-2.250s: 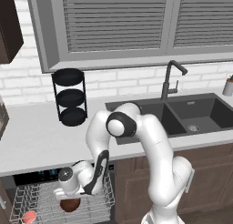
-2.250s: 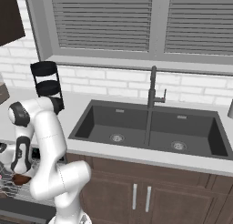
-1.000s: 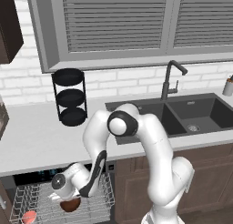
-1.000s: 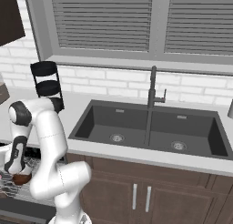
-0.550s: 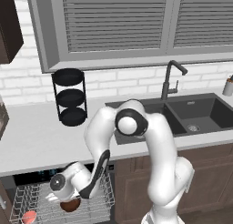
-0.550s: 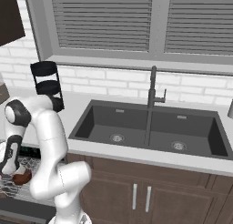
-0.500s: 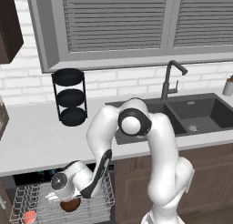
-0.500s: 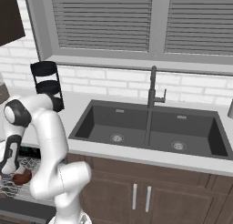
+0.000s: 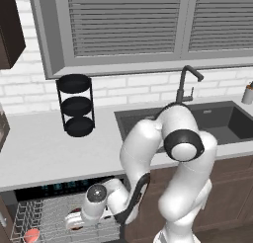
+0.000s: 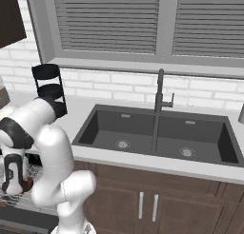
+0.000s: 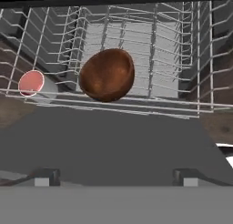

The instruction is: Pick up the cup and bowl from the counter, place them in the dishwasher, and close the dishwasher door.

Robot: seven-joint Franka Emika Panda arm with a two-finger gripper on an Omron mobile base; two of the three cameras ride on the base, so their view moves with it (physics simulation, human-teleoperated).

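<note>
- Left base view: the white arm bends down from the counter (image 9: 44, 153) edge, its gripper (image 9: 74, 220) low over the silver wire rack (image 9: 39, 218) of the open dishwasher (image 9: 54, 187), whose black control strip with teal lights runs just under the slab. The cup (image 9: 31, 235) stands in the rack near its front left corner, red interior showing. A speck of reddish brown shows beside the gripper, too small to tell apart. The three-tier stand (image 9: 75, 105) rests on the counter against the white brick wall, well apart from the dark double sink (image 9: 197, 123) and its black faucet (image 9: 185, 84).
- Right base view: the arm's elbow fills the left side, the forearm dropping toward the rack at the frame's left edge. The bowl (image 10: 27, 184) shows as a reddish-brown sliver just beside the forearm, inside the rack. The sink and faucet sit at centre, brown cabinet doors (image 10: 147, 207) below.
- Hand view: the bowl (image 11: 107, 74) sits tilted in the rack, its hollow facing the camera, propped among the wires. The cup (image 11: 32, 84) stands roughly upright to the bowl's left, apart from it. The dishwasher door (image 11: 113, 141) spreads flat and dark below the rack. The two finger tips (image 11: 45, 177) stand wide apart with nothing between them, so the jaws are released.
</note>
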